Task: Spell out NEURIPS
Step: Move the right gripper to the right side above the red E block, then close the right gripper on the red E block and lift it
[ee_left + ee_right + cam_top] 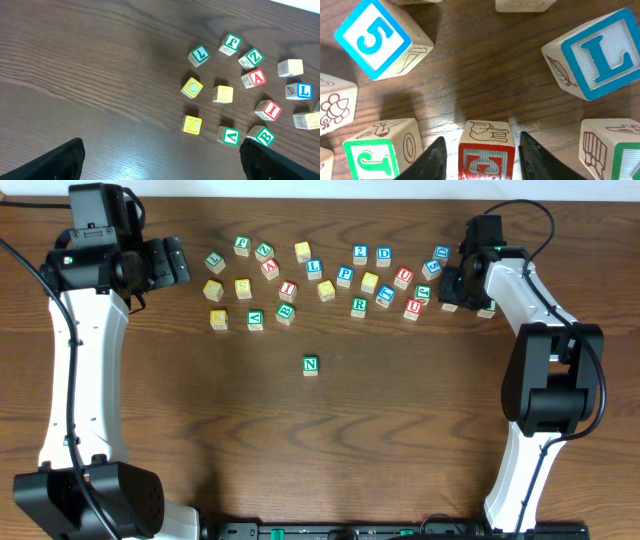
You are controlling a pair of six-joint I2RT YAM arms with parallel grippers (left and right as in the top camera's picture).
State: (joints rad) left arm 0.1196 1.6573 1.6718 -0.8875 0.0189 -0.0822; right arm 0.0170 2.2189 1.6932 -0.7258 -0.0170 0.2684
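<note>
In the right wrist view, my right gripper (pixel 481 145) stands open astride a light-wood cube (pixel 486 150) with an E on its red-framed top face and an animal drawn on its side. A thin gap shows at each finger. From overhead the right gripper (pixel 448 292) hangs over the right end of the cube cluster and hides that cube. A green N cube (pixel 310 365) sits alone at mid-table. A green R (pixel 359 306), blue P (pixel 345 276) and red I (pixel 288 290) lie in the cluster. My left gripper (pixel 175 262) is open and empty.
Close around the right jaws are a blue 5 cube (pixel 380 37), a blue L cube (pixel 600 55) and a green J cube (pixel 370 155). The left wrist view shows a red A (pixel 255 78), a green B (pixel 262 135) and a yellow K (pixel 191 124).
</note>
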